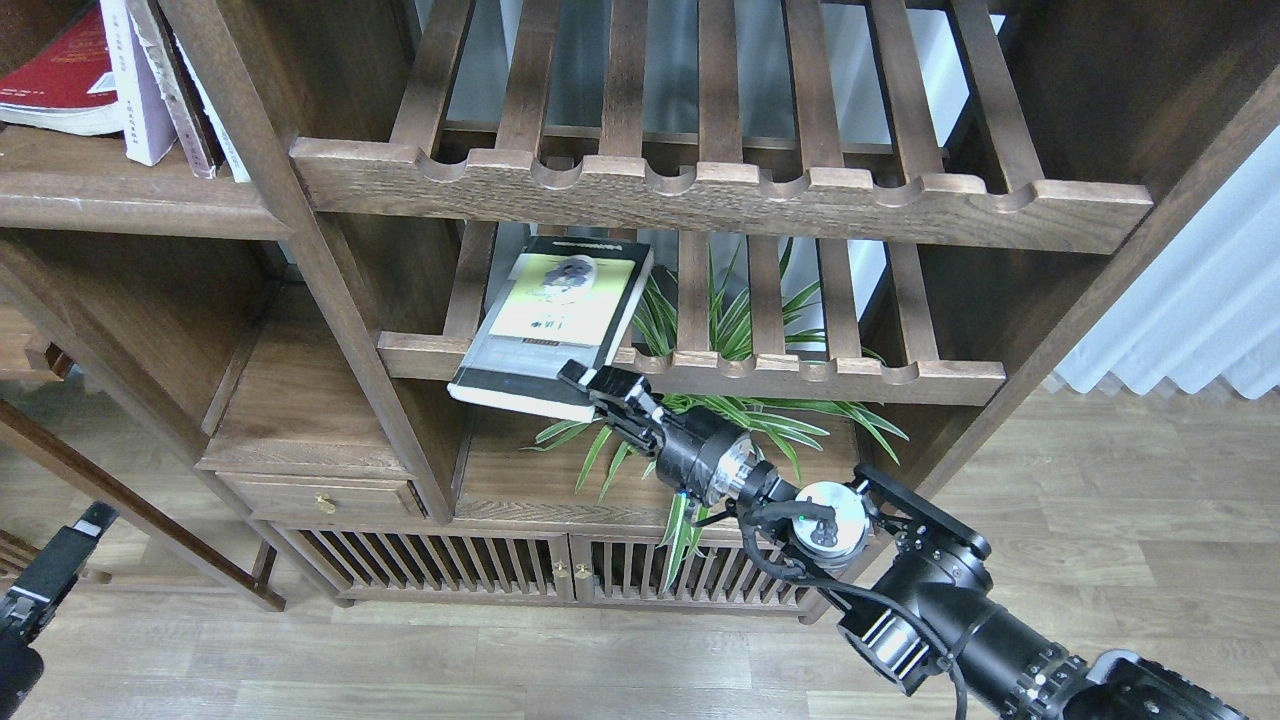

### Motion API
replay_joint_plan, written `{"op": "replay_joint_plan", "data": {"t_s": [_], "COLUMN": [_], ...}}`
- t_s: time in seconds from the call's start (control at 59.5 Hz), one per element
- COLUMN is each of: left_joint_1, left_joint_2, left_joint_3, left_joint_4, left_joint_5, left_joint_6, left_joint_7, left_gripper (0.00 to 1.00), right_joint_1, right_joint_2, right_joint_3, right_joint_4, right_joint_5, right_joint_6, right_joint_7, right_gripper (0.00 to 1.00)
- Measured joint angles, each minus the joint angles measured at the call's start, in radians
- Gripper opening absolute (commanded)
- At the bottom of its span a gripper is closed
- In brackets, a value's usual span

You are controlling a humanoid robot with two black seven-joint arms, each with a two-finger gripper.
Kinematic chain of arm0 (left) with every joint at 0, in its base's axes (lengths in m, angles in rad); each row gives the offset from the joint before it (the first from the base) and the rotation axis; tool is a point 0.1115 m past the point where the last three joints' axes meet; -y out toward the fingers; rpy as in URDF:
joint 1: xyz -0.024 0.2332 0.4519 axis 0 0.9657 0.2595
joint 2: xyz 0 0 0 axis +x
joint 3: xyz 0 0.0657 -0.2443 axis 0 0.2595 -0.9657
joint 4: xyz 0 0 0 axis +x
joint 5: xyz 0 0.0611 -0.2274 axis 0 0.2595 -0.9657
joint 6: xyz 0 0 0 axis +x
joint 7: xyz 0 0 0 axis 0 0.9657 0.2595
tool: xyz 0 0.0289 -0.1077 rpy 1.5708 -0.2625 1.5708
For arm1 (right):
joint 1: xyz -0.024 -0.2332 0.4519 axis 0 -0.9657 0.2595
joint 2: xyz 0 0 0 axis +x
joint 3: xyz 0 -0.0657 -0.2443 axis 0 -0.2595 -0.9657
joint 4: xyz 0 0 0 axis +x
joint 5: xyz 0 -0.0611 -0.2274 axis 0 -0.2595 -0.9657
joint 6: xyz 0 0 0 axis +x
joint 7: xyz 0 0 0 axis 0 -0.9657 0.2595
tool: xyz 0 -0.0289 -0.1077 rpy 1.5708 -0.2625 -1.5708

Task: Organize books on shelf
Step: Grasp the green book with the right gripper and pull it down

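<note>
The black-grey book with a yellow-green panel lies tilted on the lower slatted rack, its near edge sticking out past the front rail. My right gripper is shut on the book's near right corner. The thick red book lies flat and the white-lilac book stands leaning on the solid shelf board at the top left, beside other thin books. My left gripper hangs low at the bottom left edge, far from the bookcase; its fingers cannot be told apart.
An upper slatted rack overhangs the held book. A green plant stands behind and under the lower rack. A bookcase post separates the racks from the shelf. A drawer cabinet is lower, and a white curtain hangs at the right.
</note>
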Motion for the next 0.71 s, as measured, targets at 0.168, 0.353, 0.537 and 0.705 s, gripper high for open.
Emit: {"op": "replay_joint_plan", "data": {"t_s": [0.168,0.353,0.537,0.705], "left_joint_1": [-0.001,0.004,-0.003,-0.034], "left_joint_2": [0.000,0.013,0.112,0.136], "left_joint_3": [0.001,0.086,0.386,0.530], "left_joint_4": [0.001,-0.005,-0.032,-0.047], "left_joint_5": [0.000,-0.160,-0.424,-0.535], "left_joint_6": [0.000,0.000,0.000,0.000], "left_joint_7": [-0.002,0.004,-0.002,-0.015], "left_gripper": [0.99,0.99,0.99,0.99], "right_joint_1": [-0.016,-0.094,-0.204,-0.267], "right_joint_2": [0.000,0.000,0.000,0.000], "right_joint_3": [-0.012,-0.021,-0.023,-0.027], "right_joint_4": [0.003,0.066,0.121,0.123], "right_joint_5": [0.001,-0.009,-0.043,-0.070], "right_joint_6": [0.049,0.177,0.225,0.225], "right_joint_7": [-0.029,-0.096,-0.203,-0.276], "right_gripper": [0.04,0.04,0.04,0.04]}}
